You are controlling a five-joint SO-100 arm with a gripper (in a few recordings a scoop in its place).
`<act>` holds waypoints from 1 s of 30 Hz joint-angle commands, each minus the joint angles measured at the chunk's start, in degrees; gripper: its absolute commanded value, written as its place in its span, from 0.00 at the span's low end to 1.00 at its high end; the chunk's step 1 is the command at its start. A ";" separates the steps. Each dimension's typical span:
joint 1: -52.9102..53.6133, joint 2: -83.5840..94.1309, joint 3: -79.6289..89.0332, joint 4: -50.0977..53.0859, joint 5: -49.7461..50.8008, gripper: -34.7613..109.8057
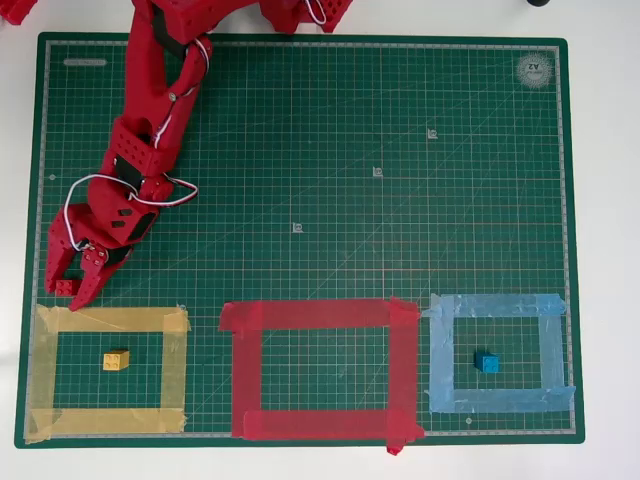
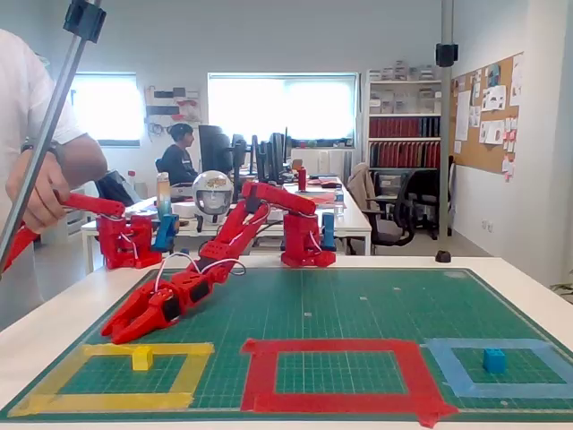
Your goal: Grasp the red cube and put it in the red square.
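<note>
fingers of the red two-finger gripper sit narrowly parted around the tiny red studded plastic cube, which rests between them on the green gridded cutting mat, just above the yellow tape outline. large red tape square lies well apart at centre. yellow block and blue block sit inside their outlines.

Red square interior bare; yellow block, blue block flanking.
</note>
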 commanded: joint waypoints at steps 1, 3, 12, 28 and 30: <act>1.14 -0.44 0.26 -0.09 -1.14 0.27; 1.05 -0.44 0.26 -0.09 -1.14 0.24; 0.62 0.62 0.35 -0.09 -1.85 0.24; -11.43 39.29 21.27 13.97 8.53 0.24; -13.71 44.30 26.37 13.97 9.40 0.24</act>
